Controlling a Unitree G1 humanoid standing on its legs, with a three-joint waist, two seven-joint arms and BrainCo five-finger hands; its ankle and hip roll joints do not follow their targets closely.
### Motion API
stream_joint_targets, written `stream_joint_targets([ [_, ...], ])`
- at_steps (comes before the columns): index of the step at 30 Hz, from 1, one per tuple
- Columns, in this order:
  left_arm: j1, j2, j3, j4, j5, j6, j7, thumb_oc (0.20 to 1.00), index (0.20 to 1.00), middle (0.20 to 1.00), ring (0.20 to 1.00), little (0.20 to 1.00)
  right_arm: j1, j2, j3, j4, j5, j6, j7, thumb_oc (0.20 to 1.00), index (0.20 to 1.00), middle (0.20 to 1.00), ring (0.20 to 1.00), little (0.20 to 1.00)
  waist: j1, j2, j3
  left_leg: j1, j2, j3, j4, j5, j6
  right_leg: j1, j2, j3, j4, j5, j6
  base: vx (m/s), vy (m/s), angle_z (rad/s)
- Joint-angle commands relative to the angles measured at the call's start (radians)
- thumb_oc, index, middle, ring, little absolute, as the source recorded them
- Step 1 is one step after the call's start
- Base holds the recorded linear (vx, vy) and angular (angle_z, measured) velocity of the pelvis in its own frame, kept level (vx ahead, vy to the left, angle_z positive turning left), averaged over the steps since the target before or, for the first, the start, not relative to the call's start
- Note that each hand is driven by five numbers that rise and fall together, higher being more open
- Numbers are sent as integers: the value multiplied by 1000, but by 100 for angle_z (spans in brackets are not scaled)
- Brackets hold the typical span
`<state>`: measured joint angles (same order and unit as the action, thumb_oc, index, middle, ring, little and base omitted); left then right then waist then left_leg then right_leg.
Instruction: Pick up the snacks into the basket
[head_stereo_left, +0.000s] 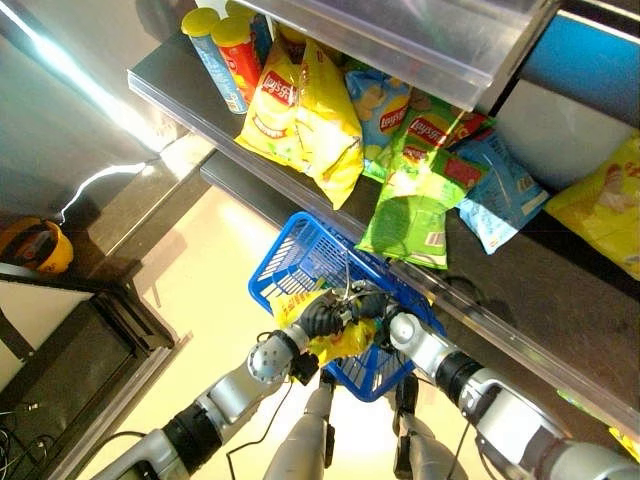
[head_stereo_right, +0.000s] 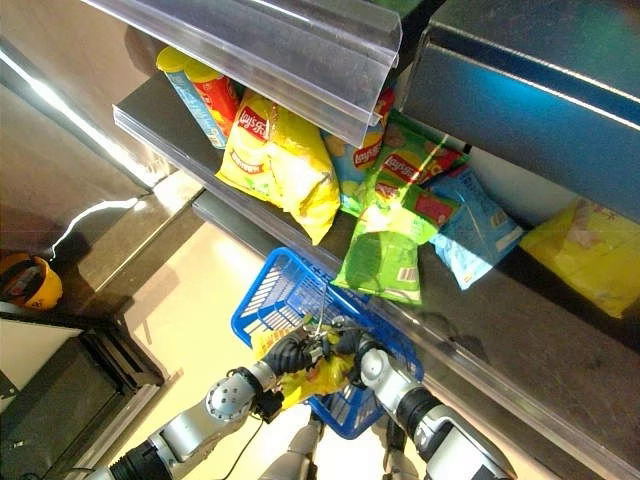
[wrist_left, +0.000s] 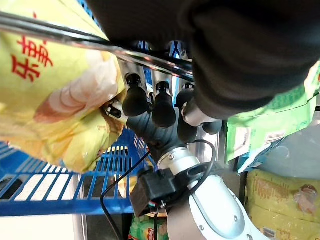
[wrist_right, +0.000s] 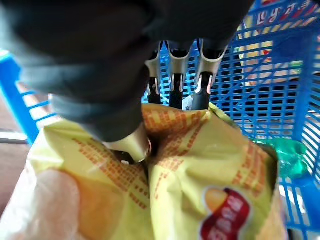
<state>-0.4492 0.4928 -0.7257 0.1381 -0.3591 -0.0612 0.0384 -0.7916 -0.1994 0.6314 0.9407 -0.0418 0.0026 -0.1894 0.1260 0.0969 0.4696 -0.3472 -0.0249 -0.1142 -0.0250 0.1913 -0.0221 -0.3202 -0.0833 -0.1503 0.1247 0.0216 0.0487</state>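
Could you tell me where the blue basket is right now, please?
The blue basket hangs low in the middle of the eye views, just below the shelf edge and the green chip bag, with both hands at its near rim.

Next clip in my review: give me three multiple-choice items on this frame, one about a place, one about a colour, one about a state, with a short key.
1. Where is the yellow chip bag that the hands are handling?
A. on the shelf
B. at the blue basket's near rim
C. on the floor

2. What colour is the basket?
A. red
B. green
C. blue

3. What is the right hand doing?
A. pinching the yellow bag
B. hanging open, away from everything
C. holding a tube can

Key:
1 B, the yellow chip bag sits over the near rim of the basket.
2 C, its mesh walls are blue.
3 A, the right hand has thumb and fingers closed on the bag's top edge; the left hand is beside it at the wire handle.
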Motion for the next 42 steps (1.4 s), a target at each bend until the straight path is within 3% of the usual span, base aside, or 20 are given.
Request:
stream_joint_targets([
  [1, 15, -33, -59, -212, -40, -122, -28, 200, 200, 200, 200, 200, -150, 64, -77, -126, 66, -114, -55, 200, 200, 200, 200, 200, -6, -27, -45, -48, -14, 13, 132, -138, -31, -2, -117, 67, -8, 8, 116, 0, 0, 0],
  [8, 16, -25, -62, -216, -38, -125, -17, 200, 200, 200, 200, 200, -162, 55, -88, -136, 55, -118, -89, 200, 200, 200, 200, 200, -6, -27, -42, -53, -16, 16, 139, -139, -31, -7, -118, 68, -3, 7, 115, 0, 0, 0],
  [10, 15, -25, -64, -212, -38, -124, -14, 200, 200, 200, 200, 200, -158, 54, -96, -138, 59, -121, -98, 561, 561, 561, 561, 561, -8, -29, -41, -54, -17, 16, 141, -141, -29, -9, -118, 68, -2, 8, 114, 0, 0, 0],
  [11, 13, -26, -65, -211, -40, -124, -12, 200, 200, 200, 200, 200, -156, 54, -98, -137, 59, -122, -103, 1000, 1000, 1000, 1000, 1000, -7, -29, -42, -54, -17, 17, 141, -141, -29, -11, -119, 69, -1, 8, 115, 0, 0, 0],
  [16, 19, -29, -66, -206, -39, -118, -13, 200, 200, 200, 200, 200, -141, 59, -80, -130, 46, -109, -85, 1000, 1000, 1000, 1000, 1000, -10, -33, -45, -55, -17, 19, 141, -141, -30, -8, -119, 69, -3, 8, 115, 0, 0, 0],
  [28, 30, -30, -71, -208, -47, -102, 17, 200, 200, 200, 200, 200, -113, 88, -143, -62, 87, -94, -163, 1000, 1000, 1000, 1000, 1000, -13, -40, -44, -54, -15, 23, 140, -142, -26, -11, -116, 72, -6, 13, 116, 0, 0, 0],
  [35, 27, -36, -76, -206, -48, -99, 18, 200, 200, 200, 200, 200, -95, 94, -110, -42, 58, -82, -146, 1000, 1000, 1000, 1000, 1000, -16, -45, -43, -54, -14, 25, 134, -137, -27, -12, -114, 72, -8, 16, 116, 0, 0, 0],
  [42, 49, -38, -56, -201, -36, -105, 10, 200, 200, 200, 200, 200, -9, 23, -29, -113, -117, -67, -116, 1000, 1000, 1000, 1000, 1000, -25, -59, -42, -57, -12, 25, 136, -137, -29, -10, -115, 64, -8, 17, 118, 0, 0, 0],
])
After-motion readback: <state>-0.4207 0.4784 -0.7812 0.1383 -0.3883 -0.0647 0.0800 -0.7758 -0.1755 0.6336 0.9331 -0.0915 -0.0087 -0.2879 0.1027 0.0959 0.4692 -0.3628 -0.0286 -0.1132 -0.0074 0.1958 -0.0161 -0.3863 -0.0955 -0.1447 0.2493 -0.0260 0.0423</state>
